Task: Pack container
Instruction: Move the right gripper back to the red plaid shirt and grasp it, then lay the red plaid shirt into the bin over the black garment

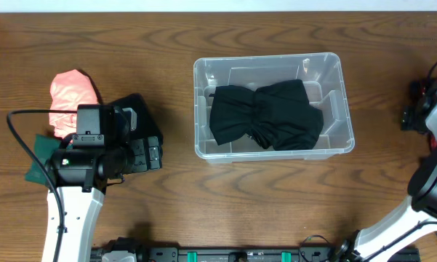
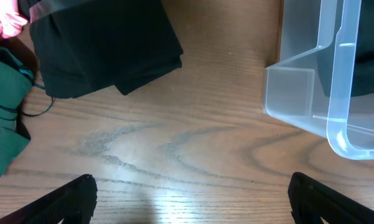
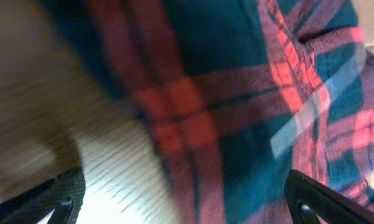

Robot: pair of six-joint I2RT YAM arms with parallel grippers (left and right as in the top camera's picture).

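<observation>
The clear plastic container (image 1: 333, 149) stands at the table's middle with a black garment (image 1: 265, 114) lying in it; its corner shows in the left wrist view (image 2: 311, 93). My left gripper (image 1: 147, 151) (image 2: 190, 186) is open and empty, high over bare wood, just short of a folded black garment (image 2: 106, 43) (image 1: 139, 109). My right gripper (image 3: 183, 186) is open close above a red and teal plaid cloth (image 3: 249, 93); that view is blurred. In the overhead view the right gripper (image 1: 422, 109) sits at the far right edge, and the plaid cloth is mostly hidden under it.
A pink garment (image 1: 73, 94) (image 2: 0, 18) and a dark green garment (image 1: 35, 164) (image 2: 3, 118) lie at the left beside the black one. A black cable (image 1: 29, 145) loops by the left arm. Bare wood lies between the pile and the container.
</observation>
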